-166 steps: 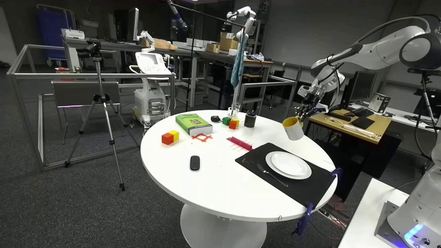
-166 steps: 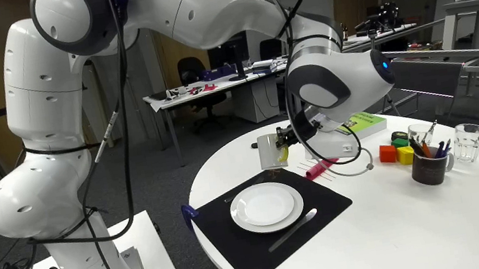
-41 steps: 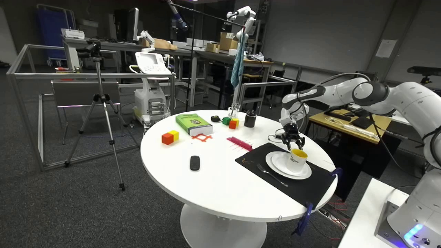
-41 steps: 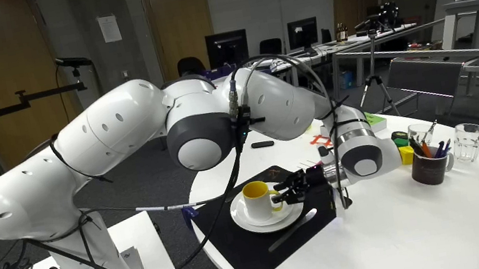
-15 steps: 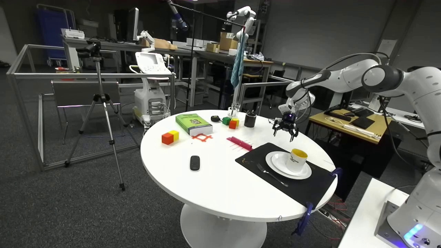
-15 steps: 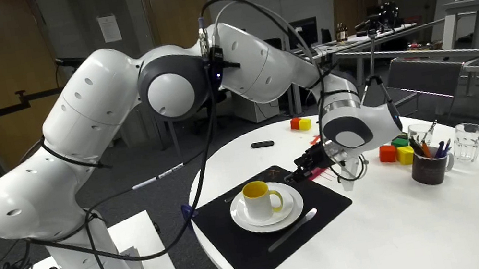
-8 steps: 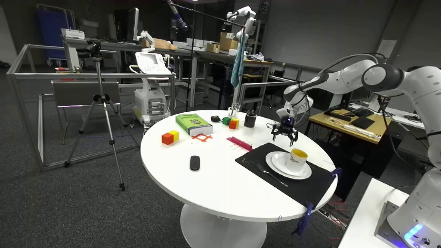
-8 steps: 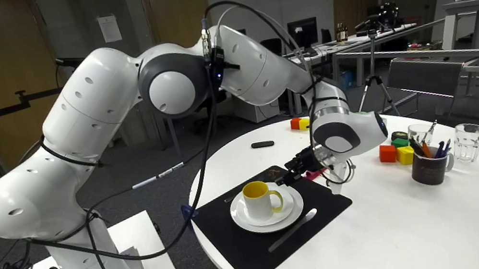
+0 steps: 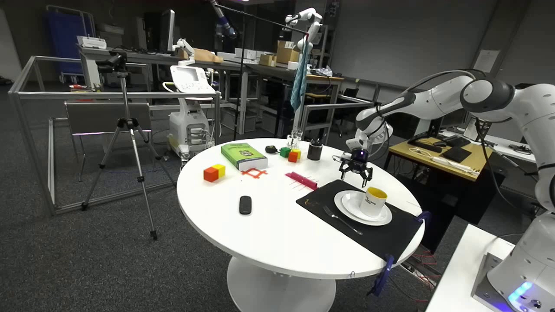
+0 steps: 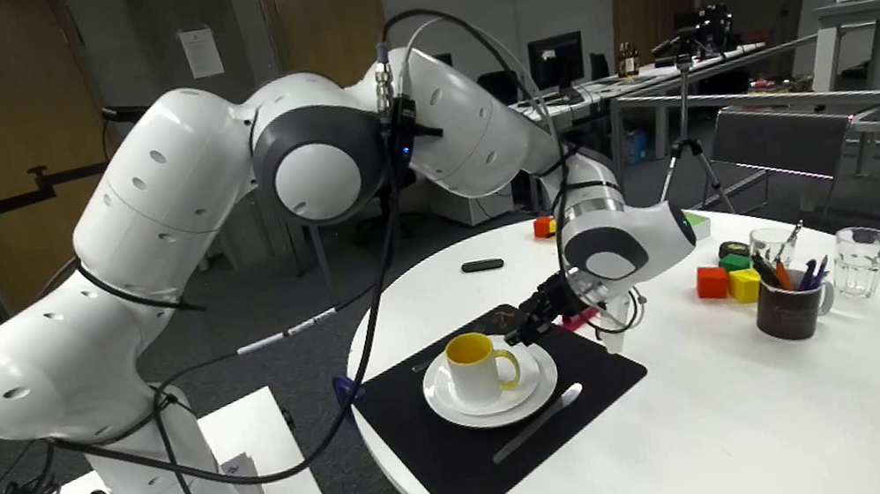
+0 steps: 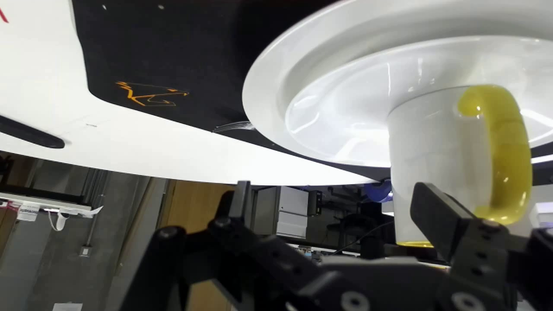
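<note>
Claw (image 9: 353,181), spread and empty, dips closer to mug (image 9: 373,203) than one second ago; in exterior view mug stands upright on stacked plates (image 9: 352,204) at claw's 5 o'clock; placing looks done.

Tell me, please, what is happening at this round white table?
The black two-finger gripper of a white robot arm hangs open near a white ceramic-looking mug with yellow interior and handle, and holds nothing. The mug stands upright on two stacked round white plates, which lie on a black rectangular placemat, between a metal fork and a metal knife.
</note>
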{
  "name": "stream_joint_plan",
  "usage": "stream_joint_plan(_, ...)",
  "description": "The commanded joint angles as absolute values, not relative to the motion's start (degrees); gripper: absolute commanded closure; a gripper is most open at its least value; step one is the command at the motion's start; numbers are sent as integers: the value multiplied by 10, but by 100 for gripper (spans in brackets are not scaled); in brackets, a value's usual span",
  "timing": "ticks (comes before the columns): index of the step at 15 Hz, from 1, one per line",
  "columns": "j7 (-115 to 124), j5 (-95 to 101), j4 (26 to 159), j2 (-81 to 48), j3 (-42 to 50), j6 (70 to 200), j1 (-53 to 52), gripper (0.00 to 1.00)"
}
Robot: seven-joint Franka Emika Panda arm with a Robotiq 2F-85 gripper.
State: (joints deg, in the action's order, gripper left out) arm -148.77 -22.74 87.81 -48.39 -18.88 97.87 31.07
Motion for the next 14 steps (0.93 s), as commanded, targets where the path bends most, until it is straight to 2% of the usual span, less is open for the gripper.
stream_joint_plan(1, -1494, -198, 934, -448, -224, 1020, 345, 0)
stream_joint_plan(9, -1485, -176, 1003, -394, -200, 1067, 339, 0)
stream_joint_plan(10, -1501, -208, 1011, -373, -146, 1064, 295, 0)
stream_joint_plan(14, -1476, -214, 1068, -321, -80, 1088, 245, 0)
